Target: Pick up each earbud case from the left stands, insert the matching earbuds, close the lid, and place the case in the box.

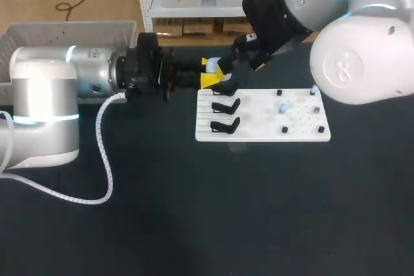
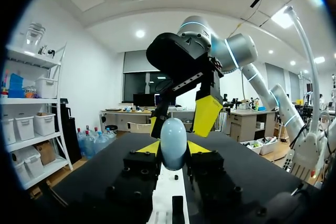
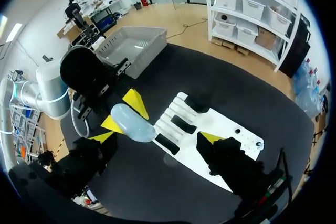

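Two robot arms meet over the far middle of the black table [image 1: 226,211]. The left gripper [image 2: 174,149], reaching in level from the left side, is clamped on a pale blue earbud case [image 2: 173,135]. Its yellow tips press the egg-shaped shell from both sides and hold it clear of the tabletop.

The right gripper [image 3: 156,137] comes down from the far right corner and hangs just beyond the case. Its fingers are spread wide and neither is seen touching the shell. In the left wrist view, one of its yellow fingertips [image 2: 207,116] shows beside and behind the case.

Just below the pair lies a white board [image 1: 259,121], set toward the table's far edge and a little right of centre. Three black stands [image 1: 226,105] sit in a row along the board's left side. The one nearest the far edge lies directly under the held case. Small dark pegs [image 1: 284,130] dot the board's right half, a few with pale bits too small to make out.

A grey box [image 1: 71,30] sits at the table's far left corner, behind the left arm and well apart from the board.
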Motion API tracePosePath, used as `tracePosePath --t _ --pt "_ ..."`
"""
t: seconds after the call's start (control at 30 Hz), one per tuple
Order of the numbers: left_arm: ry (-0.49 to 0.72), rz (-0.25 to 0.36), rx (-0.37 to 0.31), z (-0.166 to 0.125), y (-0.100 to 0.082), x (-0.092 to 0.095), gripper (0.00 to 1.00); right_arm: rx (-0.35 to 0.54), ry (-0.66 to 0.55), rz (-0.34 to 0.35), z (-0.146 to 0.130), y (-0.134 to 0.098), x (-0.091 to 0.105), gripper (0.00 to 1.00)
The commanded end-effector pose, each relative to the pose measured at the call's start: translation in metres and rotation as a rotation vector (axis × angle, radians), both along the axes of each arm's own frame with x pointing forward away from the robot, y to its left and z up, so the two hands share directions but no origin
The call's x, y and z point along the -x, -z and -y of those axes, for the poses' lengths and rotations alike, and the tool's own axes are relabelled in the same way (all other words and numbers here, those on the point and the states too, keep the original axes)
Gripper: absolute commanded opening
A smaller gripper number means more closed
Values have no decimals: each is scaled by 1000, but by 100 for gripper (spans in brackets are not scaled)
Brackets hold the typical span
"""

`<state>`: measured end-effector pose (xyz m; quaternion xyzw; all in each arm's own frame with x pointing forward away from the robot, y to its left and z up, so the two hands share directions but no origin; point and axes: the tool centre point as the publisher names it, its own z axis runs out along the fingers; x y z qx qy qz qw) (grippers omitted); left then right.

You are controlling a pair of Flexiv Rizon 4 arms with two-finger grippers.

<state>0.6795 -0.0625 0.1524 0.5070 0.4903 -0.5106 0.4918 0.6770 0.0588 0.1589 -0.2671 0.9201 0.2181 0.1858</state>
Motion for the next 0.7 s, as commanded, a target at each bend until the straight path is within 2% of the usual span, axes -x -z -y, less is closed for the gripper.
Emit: tracePosePath --t 0.03,0.53,0.7 --pt "-1 2 3 0 1 0 0 3 8 -2 2 1 -3 100" --pt "-1 2 3 0 1 0 0 1 48 20 6 -5 -12 100" --pt "-1 2 3 0 1 0 0 -5 62 65 9 -18 -17 100"
